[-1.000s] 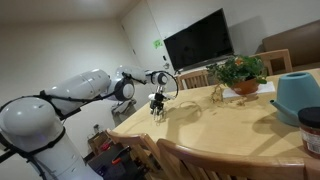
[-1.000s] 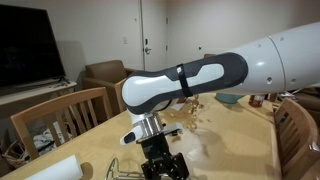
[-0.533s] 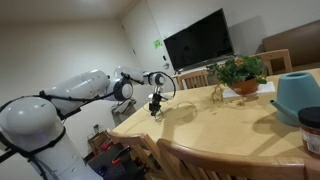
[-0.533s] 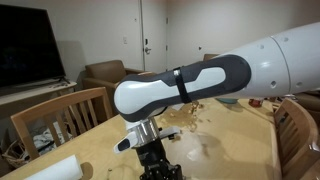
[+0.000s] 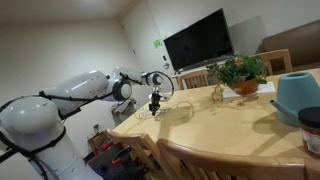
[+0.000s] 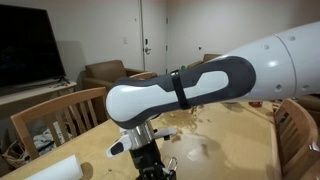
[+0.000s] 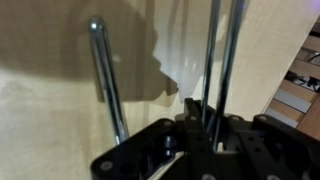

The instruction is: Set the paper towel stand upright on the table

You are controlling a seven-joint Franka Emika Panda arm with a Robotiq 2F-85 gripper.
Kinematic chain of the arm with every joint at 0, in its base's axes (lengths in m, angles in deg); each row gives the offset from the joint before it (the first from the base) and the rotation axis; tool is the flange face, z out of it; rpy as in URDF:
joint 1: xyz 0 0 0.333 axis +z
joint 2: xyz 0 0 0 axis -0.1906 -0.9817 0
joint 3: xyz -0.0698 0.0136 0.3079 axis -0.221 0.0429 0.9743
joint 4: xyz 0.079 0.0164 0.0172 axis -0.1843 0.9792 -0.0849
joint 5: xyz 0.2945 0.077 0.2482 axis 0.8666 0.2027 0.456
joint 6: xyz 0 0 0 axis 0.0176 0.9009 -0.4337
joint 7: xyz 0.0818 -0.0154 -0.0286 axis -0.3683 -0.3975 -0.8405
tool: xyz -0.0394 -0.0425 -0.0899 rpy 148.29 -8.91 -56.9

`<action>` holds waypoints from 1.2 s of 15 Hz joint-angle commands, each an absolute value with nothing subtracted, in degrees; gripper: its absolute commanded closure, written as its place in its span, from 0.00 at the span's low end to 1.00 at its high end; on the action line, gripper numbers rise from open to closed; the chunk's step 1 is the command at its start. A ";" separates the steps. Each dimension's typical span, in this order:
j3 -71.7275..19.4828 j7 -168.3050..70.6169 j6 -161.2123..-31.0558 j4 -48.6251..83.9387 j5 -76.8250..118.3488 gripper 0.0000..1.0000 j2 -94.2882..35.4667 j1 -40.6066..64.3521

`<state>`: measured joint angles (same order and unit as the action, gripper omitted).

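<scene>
The paper towel stand (image 7: 225, 50) lies on the light-tan table (image 7: 50, 120) as thin silvery rods. Two of its rods run side by side up the right of the wrist view. A third rod (image 7: 105, 80) with a rounded tip lies apart to the left. My gripper (image 7: 205, 115) is shut on the pair of rods, its black jaws tight round them. In both exterior views the gripper (image 5: 155, 108) (image 6: 150, 165) points down at the table (image 5: 230, 125) near its corner. A thin silvery loop of the stand shows beside the gripper in the second one.
A potted plant (image 5: 240, 72) stands at the table's far side, with a teal container (image 5: 298, 98) and a black-lidded jar (image 5: 311, 130) nearer. Wooden chairs (image 5: 205, 160) (image 6: 60, 115) ring the table. A white oblong thing (image 6: 50, 170) lies beside the gripper. A TV (image 5: 200, 40) hangs behind.
The jaws have gone from open to shut round the stand's two rods. The wrist has sunk a little toward the table.
</scene>
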<state>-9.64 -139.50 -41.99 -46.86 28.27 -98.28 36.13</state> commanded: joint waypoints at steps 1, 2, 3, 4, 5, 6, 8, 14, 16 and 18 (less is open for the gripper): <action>-10.99 -135.85 -43.97 -50.03 27.04 0.99 -98.25 37.53; -11.13 -135.43 -44.51 -50.80 26.82 0.99 -98.21 37.78; -11.18 -134.66 -45.45 -51.83 26.64 0.99 -98.18 37.95; -11.31 -133.94 -46.03 -52.68 26.26 0.99 -98.14 38.25; -11.47 -133.34 -46.34 -53.49 25.88 0.99 -98.10 38.61; -11.68 -132.26 -46.85 -54.18 25.61 0.99 -98.06 38.95; -12.33 -129.59 -47.31 -56.10 24.94 0.99 -97.99 39.86; -14.87 -113.83 -53.36 -54.16 22.97 0.99 -94.97 42.20; -15.40 -107.79 -53.20 -53.59 22.48 0.99 -94.20 42.71; -15.34 -104.63 -52.43 -53.28 22.53 0.99 -93.74 42.74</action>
<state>-14.51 -110.03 -53.10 -54.32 23.54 -95.70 42.35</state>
